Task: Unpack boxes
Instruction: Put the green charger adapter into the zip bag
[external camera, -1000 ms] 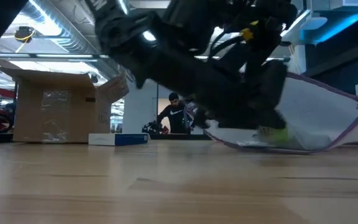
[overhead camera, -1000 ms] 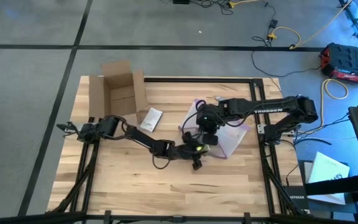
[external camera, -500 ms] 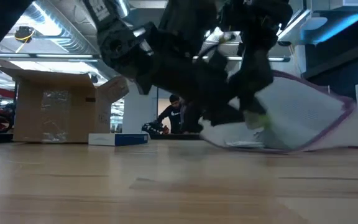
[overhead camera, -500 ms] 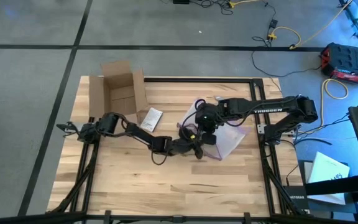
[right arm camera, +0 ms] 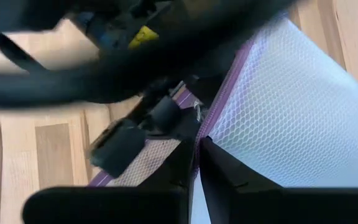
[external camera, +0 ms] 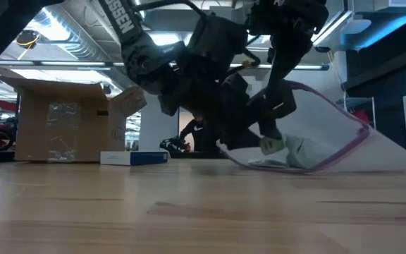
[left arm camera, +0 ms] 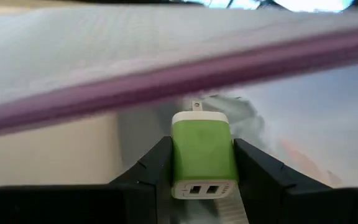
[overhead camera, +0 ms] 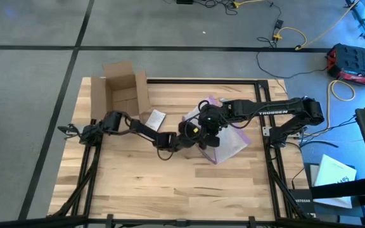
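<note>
High view: the open box [overhead camera: 120, 94] stands at the far left corner of the tabletop [overhead camera: 170, 190], its flaps spread out. A small white packet [overhead camera: 153, 120] lies just beside the box, toward the middle. Further from the box, near the middle of the tabletop, lies the clear bag [overhead camera: 230, 140] with the purple zip edge. Both arms meet at the bag's mouth: the left gripper [overhead camera: 191, 132] reaches in from the box side, and the right gripper [overhead camera: 209, 121] comes from the other side.

Low view: the box [external camera: 63, 120] stands well apart from the arms. A flat white and blue item [external camera: 133, 157] lies just beside the box. Away from the box, the bag [external camera: 316, 137] is lifted at its purple edge, and the dark arms crowd at its mouth.

Left wrist view: the left jaws are clamped on a green charger [left arm camera: 202, 153] with white ends, right under the purple zip edge [left arm camera: 166, 84] of the bag.

Right wrist view: the right jaws are together, pinching the zip edge [right arm camera: 219, 93] of the bag and holding it up.

I judge that the box is already opened and its contents are out on the tabletop. The work is now on the bag: the charger is being put into it, and I cannot tell what else is inside.
</note>
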{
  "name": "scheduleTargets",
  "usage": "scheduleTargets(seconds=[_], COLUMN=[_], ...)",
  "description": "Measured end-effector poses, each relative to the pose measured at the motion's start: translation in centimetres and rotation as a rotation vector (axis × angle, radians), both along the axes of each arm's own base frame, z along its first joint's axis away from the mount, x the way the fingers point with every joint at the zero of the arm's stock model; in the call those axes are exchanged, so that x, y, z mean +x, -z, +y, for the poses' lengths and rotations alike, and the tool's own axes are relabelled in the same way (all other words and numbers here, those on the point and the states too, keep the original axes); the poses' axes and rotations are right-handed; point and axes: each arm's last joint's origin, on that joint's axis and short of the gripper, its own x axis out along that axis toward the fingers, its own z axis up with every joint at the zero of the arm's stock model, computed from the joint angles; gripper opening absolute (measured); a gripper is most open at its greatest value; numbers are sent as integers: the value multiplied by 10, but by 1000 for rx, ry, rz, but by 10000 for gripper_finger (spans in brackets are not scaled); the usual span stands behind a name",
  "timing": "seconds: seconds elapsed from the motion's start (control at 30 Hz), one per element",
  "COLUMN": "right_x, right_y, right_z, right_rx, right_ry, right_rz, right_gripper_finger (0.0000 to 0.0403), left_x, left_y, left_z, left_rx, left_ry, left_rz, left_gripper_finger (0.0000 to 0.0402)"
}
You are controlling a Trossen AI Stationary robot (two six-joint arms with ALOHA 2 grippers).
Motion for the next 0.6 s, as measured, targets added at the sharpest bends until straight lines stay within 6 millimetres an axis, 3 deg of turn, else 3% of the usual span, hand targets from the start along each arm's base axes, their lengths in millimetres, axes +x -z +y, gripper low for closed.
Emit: scheduleTargets(seconds=[0.1, 0.3, 0.4, 0.6], right_x=[0, 0, 0, 0], right_y=[0, 0, 0, 0], right_z=[0, 0, 0, 0], right_rx=[1, 1, 1, 2], right_ry=[0, 0, -1, -1], right_rz=[2, 3, 3, 5], right_gripper_finger=[10, 10, 10, 10], left_x=[-1, 0, 1, 3], left_y=[2, 1, 2, 2], left_z=[7, 10, 8, -4], left_rx=[-18, -33, -66, -121], left_ry=[-24, -38, 7, 193], left_rz=[5, -11, -21, -7], left_gripper_finger=[128, 286, 339, 368])
